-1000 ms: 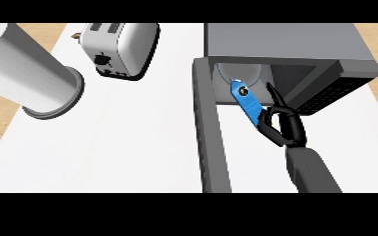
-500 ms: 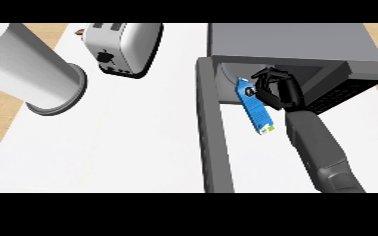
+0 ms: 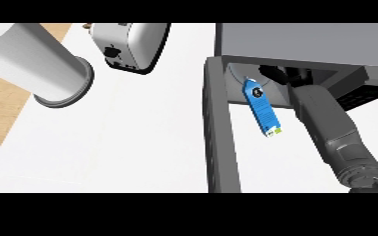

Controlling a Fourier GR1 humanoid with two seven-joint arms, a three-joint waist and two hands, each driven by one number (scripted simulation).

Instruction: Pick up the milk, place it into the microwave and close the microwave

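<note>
- The right hand [image 3: 284, 75], black, reaches into the dark grey box-shaped microwave [image 3: 295, 42] at upper right; its fingers are shadowed, so I cannot tell whether they grip.
- The blue milk carton [image 3: 263, 109] hangs tilted at the microwave's mouth, beside the grey forearm [image 3: 328, 125].
- The open door [image 3: 221, 130] runs down centre frame.
- The white counter [image 3: 133, 135] bears a silver toaster [image 3: 127, 45], upper left.
- A grey cylinder [image 3: 44, 65], cut off at the left edge, stands on the counter.

The milk [image 3: 262, 108] carton is bright blue with a white end and a small green mark. The microwave [image 3: 295, 42] is grey, the toaster [image 3: 127, 45] silver-white with black trim, the desk [image 3: 140, 140] white, and the robot hand [image 3: 284, 75] apparently black.
</note>
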